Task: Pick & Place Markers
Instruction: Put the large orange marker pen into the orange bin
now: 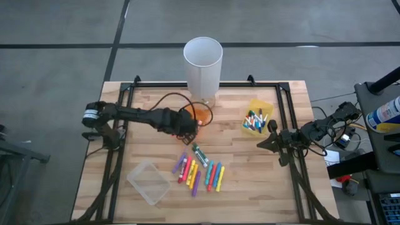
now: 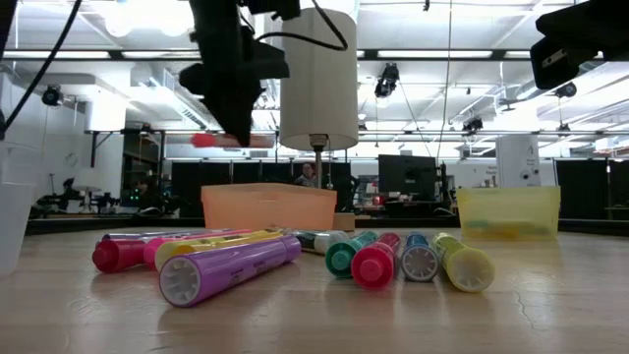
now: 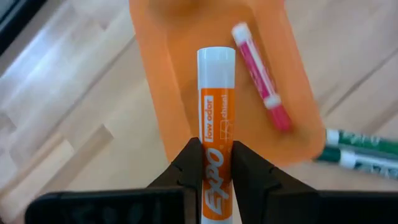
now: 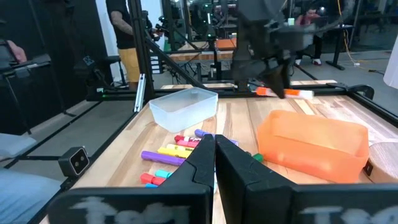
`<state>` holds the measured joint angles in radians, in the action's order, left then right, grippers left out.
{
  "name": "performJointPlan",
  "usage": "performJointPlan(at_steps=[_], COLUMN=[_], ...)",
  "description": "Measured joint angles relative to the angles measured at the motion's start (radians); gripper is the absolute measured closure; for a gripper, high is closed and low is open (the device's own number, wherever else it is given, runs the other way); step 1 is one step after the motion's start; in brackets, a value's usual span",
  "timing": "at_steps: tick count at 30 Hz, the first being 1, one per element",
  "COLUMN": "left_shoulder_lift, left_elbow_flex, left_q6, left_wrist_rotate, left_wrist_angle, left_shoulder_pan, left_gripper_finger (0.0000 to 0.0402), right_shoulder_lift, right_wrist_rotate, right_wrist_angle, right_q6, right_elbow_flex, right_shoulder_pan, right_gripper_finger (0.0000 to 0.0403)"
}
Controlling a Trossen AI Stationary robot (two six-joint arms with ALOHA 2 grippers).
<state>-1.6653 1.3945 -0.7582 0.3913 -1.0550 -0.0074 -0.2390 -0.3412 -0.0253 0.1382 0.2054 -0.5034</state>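
My left gripper [image 1: 187,127] hangs over the near end of the orange bin [image 1: 204,113], shut on an orange marker [image 3: 216,93] with a white end. One pink marker [image 3: 258,68] lies inside that bin. Several loose markers [image 1: 200,170] in many colours lie flat on the wood near the table's middle, and two green ones [image 3: 360,152] lie just beside the bin. More markers sit in the yellow bin [image 1: 257,117]. My right gripper [image 4: 215,155] waits shut near the table's right edge, touching nothing. My left gripper pinches the orange marker between its two fingers [image 3: 189,168] at the printed label [image 3: 215,146], about mid-length. The fingers come from above, pointing down, and lie across the marker. The marker is level and lifted clear above the orange bin [image 2: 267,206].
A tall white cylinder [image 1: 203,59] stands at the table's far edge, just behind the orange bin. A clear bin [image 1: 149,181] sits near the near-left corner. Dark frame rails run along the table's left and right sides. Bare wood lies between the loose markers and the yellow bin.
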Motion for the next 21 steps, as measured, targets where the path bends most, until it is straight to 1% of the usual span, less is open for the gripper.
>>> performJointPlan(at_steps=[2,6,12,16,21], left_shoulder_lift=[0.000,-0.001,-0.002,-0.002,-0.002], left_elbow_flex=[0.000,-0.007,-0.008,-0.010,-0.022], left_q6=[0.030,0.100,0.122,0.130,0.130], left_wrist_rotate=[-0.006,-0.054,-0.061,-0.103,-0.115], left_wrist_angle=[0.043,0.124,0.139,0.165,0.192], left_shoulder_pan=[0.027,0.083,0.154,0.167,0.167], left_gripper_finger=[0.0347,0.0347,0.0347,0.0346,0.0346], right_shoulder_lift=[0.000,0.000,0.000,0.000,0.000], right_wrist_rotate=[0.000,0.000,0.000,0.000,0.000], right_wrist_angle=[0.000,0.000,0.000,0.000,0.000], right_q6=[0.000,0.000,0.000,0.000,0.000], right_elbow_flex=[0.000,0.000,0.000,0.000,0.000], right_shoulder_pan=[0.000,0.000,0.000,0.000,0.000], right_gripper_finger=[0.0394,0.0394,0.0394,0.0394,0.0394])
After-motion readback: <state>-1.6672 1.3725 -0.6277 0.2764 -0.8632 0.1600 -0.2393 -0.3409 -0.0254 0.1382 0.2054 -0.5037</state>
